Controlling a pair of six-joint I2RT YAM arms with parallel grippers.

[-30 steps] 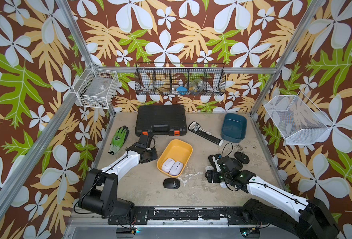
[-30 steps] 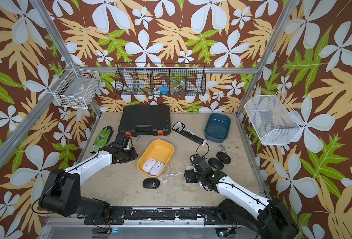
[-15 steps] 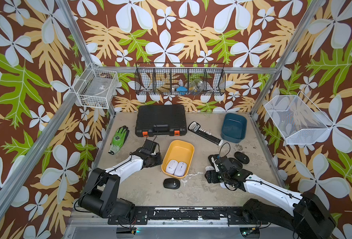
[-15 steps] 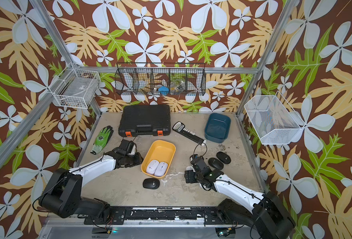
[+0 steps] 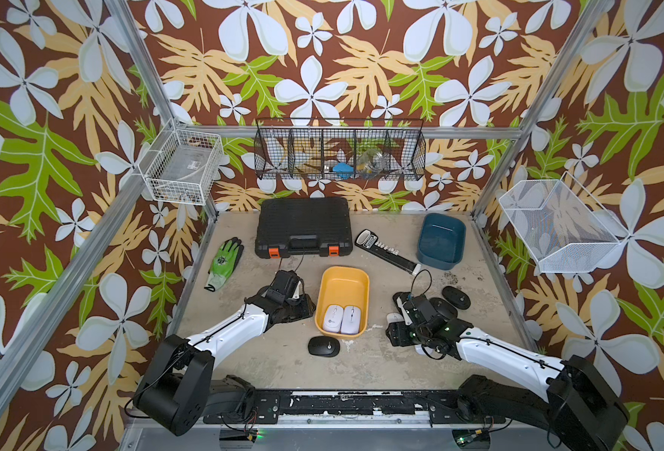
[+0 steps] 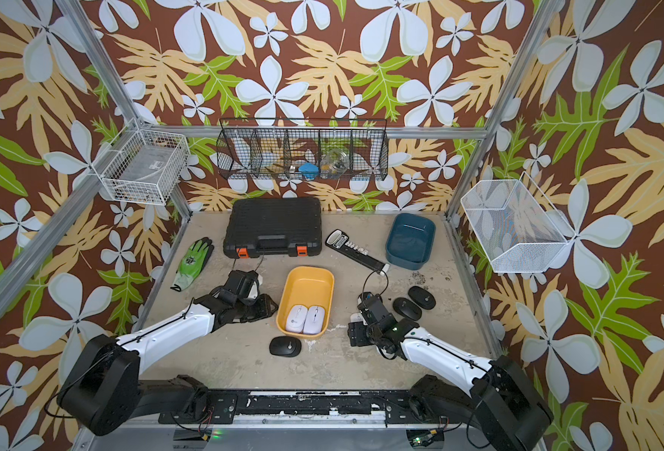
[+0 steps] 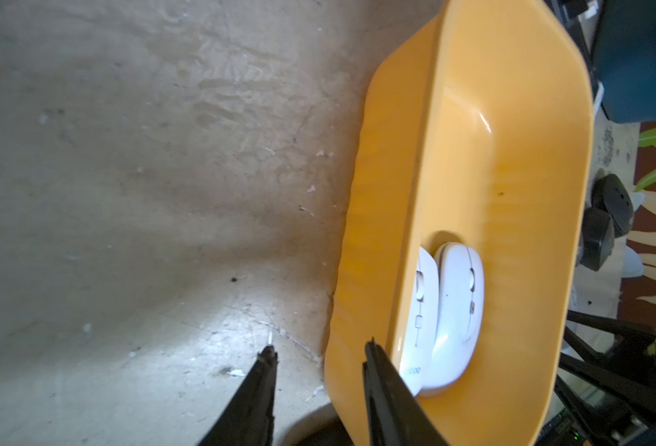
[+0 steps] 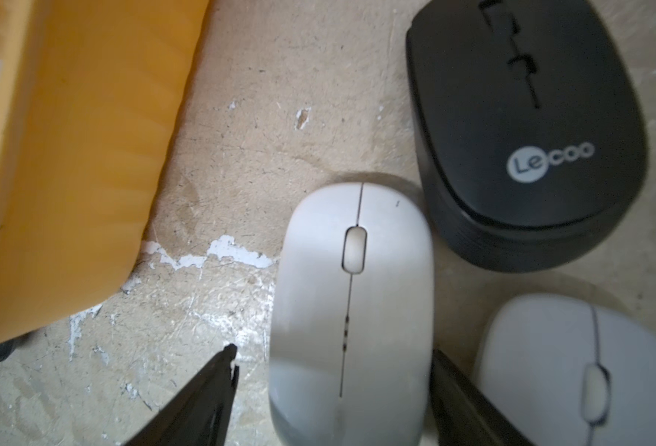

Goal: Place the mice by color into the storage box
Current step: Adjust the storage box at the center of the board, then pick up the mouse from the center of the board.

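The right gripper (image 8: 334, 351) straddles a white mouse (image 8: 351, 289) on the tabletop to the right of the yellow bin (image 5: 344, 281), jaws wide, seemingly not yet clamped. The left gripper (image 7: 318, 349), narrow and empty, sits at the bin's left wall. Two white mice (image 5: 332, 318) lie inside the bin.

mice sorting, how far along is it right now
Done: two white mice lie in the yellow bin. In hand: the right gripper has its open jaws either side of a third white mouse on the table, not yet gripped. Left: a fourth white mouse beside it and at least three black mice out on the table; the blue bin is empty.
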